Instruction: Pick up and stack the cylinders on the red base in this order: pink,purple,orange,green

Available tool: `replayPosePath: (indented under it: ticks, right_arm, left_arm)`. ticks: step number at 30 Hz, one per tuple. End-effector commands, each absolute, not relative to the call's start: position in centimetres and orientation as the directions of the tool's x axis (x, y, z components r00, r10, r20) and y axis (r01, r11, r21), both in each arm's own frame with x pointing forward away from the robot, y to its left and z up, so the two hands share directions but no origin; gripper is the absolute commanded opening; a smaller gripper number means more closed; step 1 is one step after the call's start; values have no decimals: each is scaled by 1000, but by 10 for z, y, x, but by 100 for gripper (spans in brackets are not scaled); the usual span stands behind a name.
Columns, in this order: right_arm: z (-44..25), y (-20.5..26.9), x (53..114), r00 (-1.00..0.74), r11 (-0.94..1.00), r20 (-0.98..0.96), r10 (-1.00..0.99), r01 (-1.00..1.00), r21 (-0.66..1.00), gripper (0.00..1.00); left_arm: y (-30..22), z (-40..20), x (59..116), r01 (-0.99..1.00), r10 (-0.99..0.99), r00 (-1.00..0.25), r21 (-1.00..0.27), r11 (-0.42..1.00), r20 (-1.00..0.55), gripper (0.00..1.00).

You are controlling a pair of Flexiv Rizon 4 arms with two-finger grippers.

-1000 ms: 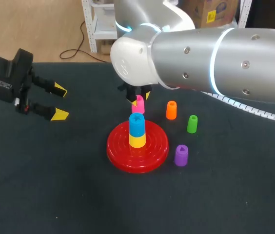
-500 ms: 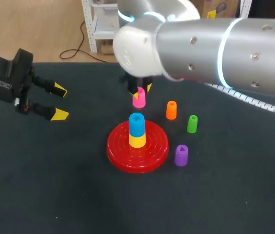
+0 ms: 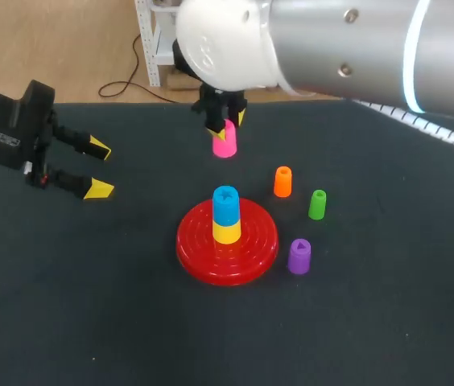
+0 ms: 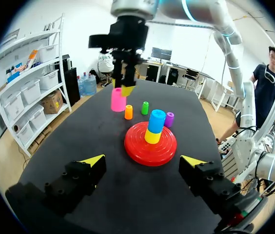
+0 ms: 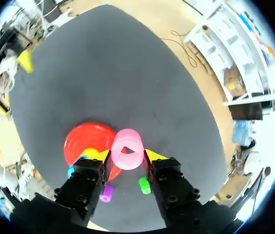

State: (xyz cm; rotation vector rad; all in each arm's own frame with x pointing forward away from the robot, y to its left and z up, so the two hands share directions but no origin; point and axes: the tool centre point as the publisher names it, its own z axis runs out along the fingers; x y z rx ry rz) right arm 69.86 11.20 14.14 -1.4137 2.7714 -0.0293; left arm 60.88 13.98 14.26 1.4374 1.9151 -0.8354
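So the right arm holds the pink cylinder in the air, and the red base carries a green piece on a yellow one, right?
Not quite: the head view shows a blue piece on the yellow piece, not a green one. The right arm does hold the pink cylinder up.

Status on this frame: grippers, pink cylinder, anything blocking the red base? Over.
Right gripper shut on pink cylinder, held off the table. Left gripper open, empty. Red base occupied: blue cylinder atop yellow cylinder.

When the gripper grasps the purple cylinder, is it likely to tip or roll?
The purple cylinder stands upright on its end, so it probably will not roll. It looks like small, hard plastic: likely light and stiff. A push near its top might tip it.
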Motion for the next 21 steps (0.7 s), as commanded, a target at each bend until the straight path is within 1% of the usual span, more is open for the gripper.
replayPosePath:
  ticks: [1,10,21]
  right_arm:
    - [152,103,663,-529,532,-59,-847,-845,-56,0]
    - [152,102,619,-417,418,-30,-908,-908,-25,0]
    - [148,102,603,-393,393,-18,-920,-920,7,0]
  left_arm:
    - [140,142,608,968,591,-235,-128,217,-772,100]
    - [140,142,608,968,591,-235,-128,217,-772,100]
    - [140,142,608,968,591,-235,-128,217,-772,100]
